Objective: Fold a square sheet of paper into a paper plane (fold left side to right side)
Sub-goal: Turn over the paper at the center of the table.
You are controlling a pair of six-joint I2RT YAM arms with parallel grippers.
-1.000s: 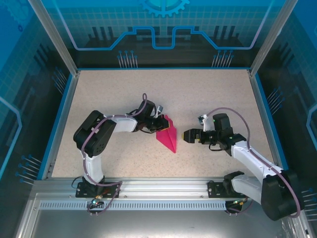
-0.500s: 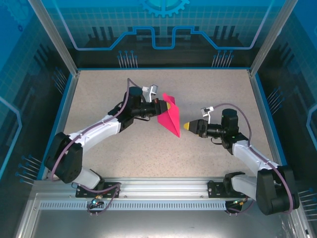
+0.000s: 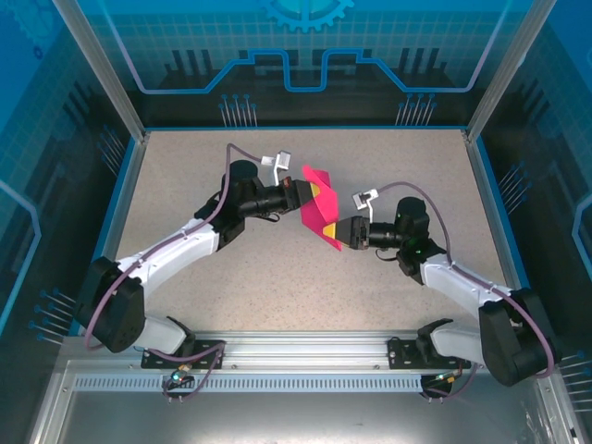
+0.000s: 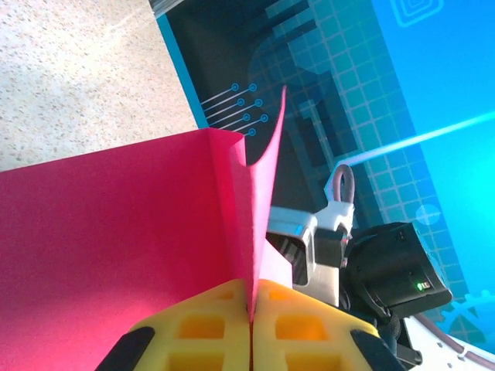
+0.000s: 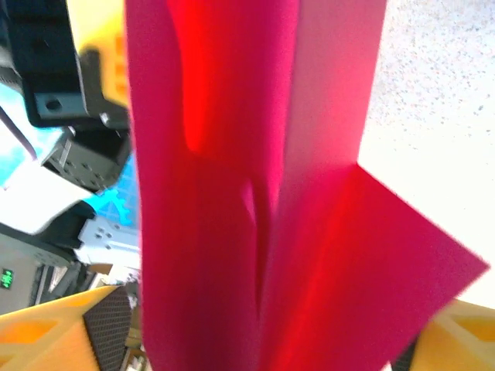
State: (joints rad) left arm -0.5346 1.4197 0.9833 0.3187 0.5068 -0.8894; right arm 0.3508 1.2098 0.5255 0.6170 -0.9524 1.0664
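Paper plane (image 3: pixel 321 215), nose diagonally near-right, in clamped left claw (image 3: pixel 311 192); right claw (image 3: pixel 341 237) agape astride it.

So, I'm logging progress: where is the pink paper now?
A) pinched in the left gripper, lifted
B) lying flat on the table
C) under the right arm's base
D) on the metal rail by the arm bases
A: the left gripper has its yellow fingers pressed together on the pink paper, which stands up off the table.
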